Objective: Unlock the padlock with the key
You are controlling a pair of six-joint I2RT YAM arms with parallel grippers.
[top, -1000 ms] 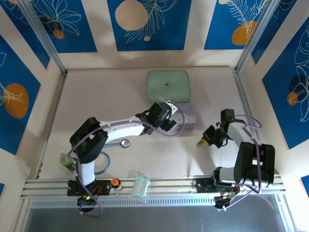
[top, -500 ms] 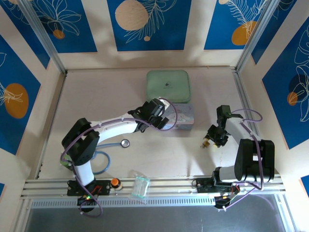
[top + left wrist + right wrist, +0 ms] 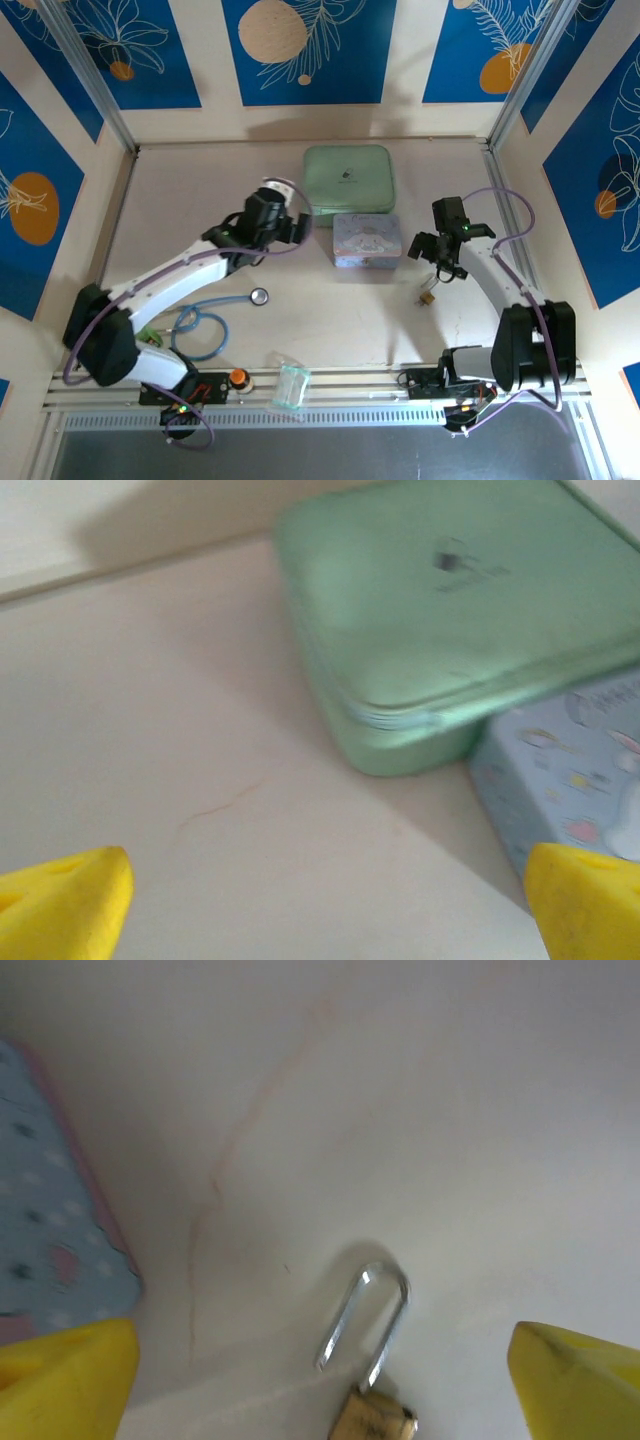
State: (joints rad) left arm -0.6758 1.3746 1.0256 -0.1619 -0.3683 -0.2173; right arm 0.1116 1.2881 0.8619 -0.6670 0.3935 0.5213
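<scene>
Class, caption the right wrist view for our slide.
Padlock lying on the table, framed by wide-open jaws, pale blue tin at left.

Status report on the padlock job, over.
Left tool open, empty, near green case. Right tool open beside padlock, loose on table. Cartoon tin nearby, apart.

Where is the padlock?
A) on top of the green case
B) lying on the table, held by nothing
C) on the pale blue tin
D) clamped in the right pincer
B: the padlock lies on the table, and the right pincer stands open over it, its yellow fingers well clear on both sides.
</scene>
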